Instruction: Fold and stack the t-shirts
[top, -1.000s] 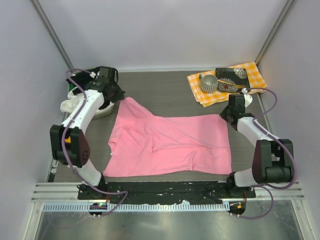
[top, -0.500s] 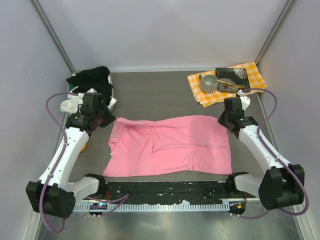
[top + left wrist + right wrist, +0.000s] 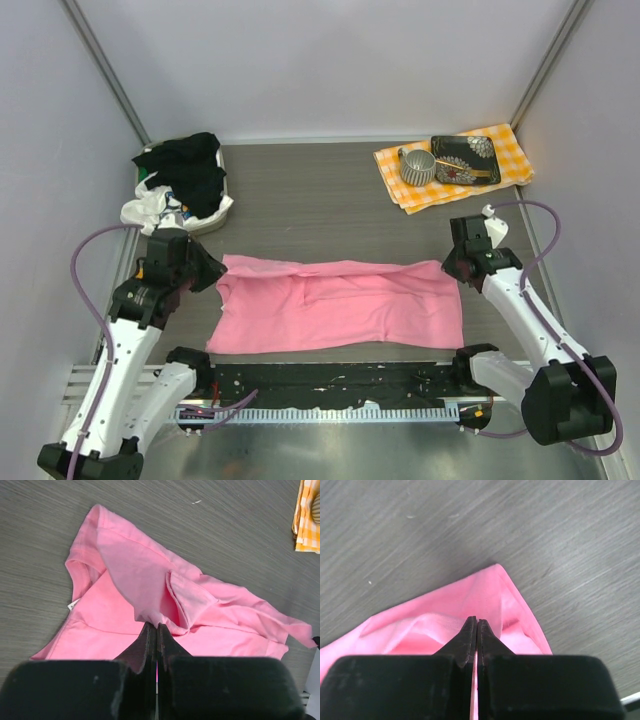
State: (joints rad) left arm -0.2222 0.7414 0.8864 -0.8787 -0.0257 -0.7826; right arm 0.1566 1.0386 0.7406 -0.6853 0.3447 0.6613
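Broadly, the grey wood-grain tabletop (image 3: 330,190) filled the scene, with both arms reaching out over it from its near edge. The pink t-shirt (image 3: 340,305) lay across it as a wide band stretched between the two grippers. Its near edge rested flat on the tabletop towards the arm bases, and its far edge ran from one gripper to the other. A loose upper layer lay folded over the lower one.

Beyond the left gripper (image 3: 212,268), close to the far left corner, sat a heap of black and white shirts (image 3: 185,170), well apart from the pink one. Beyond the right gripper (image 3: 452,262), at the far right corner, lay an orange-and-yellow checked cloth (image 3: 505,150).

In the left wrist view, the left gripper (image 3: 156,626) had its jaws pressed together on a raised pleat of the pink t-shirt (image 3: 150,575), and the cloth rose in a ridge up to the fingertips. The right gripper (image 3: 476,620) was likewise clamped tight on the pink t-shirt (image 3: 485,592), pinching it just inside a pointed corner that lay ahead of the fingertips on the tabletop (image 3: 420,525).

On the checked cloth stood a dark patterned tray (image 3: 465,158), with a ribbed grey cup (image 3: 418,166) just beside it on its left. A small white neck label (image 3: 73,605) showed at the collar, on the near side of the left gripper's fingertips.
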